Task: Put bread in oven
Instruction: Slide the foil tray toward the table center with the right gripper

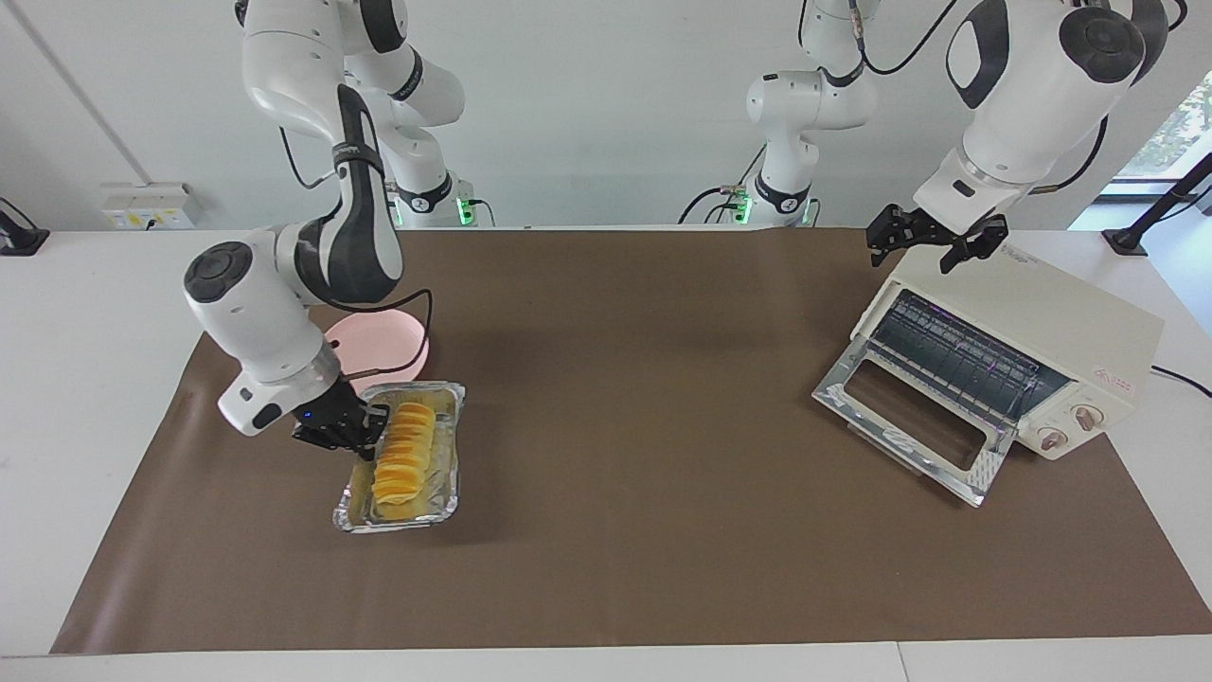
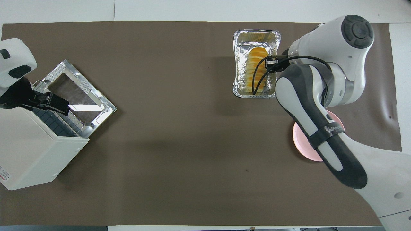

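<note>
**Bread rides in its foil tray, well apart from the open oven**

And here's the bread (image 1: 402,455) (image 2: 257,72), golden and ridged, lying in the foil tray (image 1: 398,524) (image 2: 239,64). It sits well apart from the oven (image 1: 1042,313) (image 2: 29,150), toward the right arm's end of the table. Its long axis runs along the tray's length, one end toward the robots and the other away, square to the line from the oven.

The right gripper (image 1: 352,434) is down at the tray's long rim, on the side turned away from the oven, clenched on that rim. From overhead its fingertips are lost under the wrist, and a black cable loops across the loaf.

Over at the oven, the door (image 1: 909,426) (image 2: 77,93) is dropped flat and the rack is bare. The left gripper (image 1: 933,248) waits over the oven's top corner with its fingers spread and nothing in them.

The pink plate (image 1: 398,346) (image 2: 301,146) lies farther from the oven than the tray. It's mostly covered by the right arm in the overhead view. The overhead view cuts off part of the oven's body.

Writing? There's a small red mark on the oven top near the two knobs (image 1: 1087,415), too small to read. The lettering on the right arm's forearm band can't be made out either.
</note>
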`<state>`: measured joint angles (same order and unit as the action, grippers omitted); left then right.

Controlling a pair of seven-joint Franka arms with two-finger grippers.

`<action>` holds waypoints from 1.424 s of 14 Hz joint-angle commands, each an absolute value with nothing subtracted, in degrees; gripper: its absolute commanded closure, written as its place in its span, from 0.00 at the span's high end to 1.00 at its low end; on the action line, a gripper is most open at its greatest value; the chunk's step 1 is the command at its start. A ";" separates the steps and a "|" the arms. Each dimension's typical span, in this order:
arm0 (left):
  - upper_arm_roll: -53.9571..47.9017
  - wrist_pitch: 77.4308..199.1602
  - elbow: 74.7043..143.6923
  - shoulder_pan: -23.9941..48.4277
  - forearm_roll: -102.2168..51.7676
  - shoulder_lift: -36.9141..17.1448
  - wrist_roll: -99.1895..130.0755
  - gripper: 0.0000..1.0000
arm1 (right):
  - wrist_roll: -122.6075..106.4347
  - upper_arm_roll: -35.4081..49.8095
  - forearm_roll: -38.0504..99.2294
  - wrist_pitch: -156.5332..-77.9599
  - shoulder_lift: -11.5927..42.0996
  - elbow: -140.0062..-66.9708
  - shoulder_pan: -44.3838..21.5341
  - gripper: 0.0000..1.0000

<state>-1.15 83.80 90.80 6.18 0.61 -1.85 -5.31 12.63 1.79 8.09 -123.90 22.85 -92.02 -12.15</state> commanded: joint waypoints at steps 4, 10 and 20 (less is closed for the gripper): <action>-1.58 84.73 91.76 5.36 0.97 -0.79 -5.54 1.00 | 26.36 1.58 8.79 -130.77 28.20 -90.70 -21.44 0.00; -1.58 84.73 91.76 5.36 0.97 -0.79 -5.54 1.00 | 27.95 1.58 11.78 -134.47 30.50 -92.37 -24.96 0.00; -1.58 84.73 91.76 5.36 0.97 -0.79 -5.54 1.00 | 25.30 1.49 11.60 -133.60 29.88 -95.89 -24.52 0.82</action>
<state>-1.15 83.80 90.79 6.18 0.61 -1.85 -5.31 25.22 1.23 10.54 -133.72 30.85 -94.74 -24.84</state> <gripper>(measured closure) 0.000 0.907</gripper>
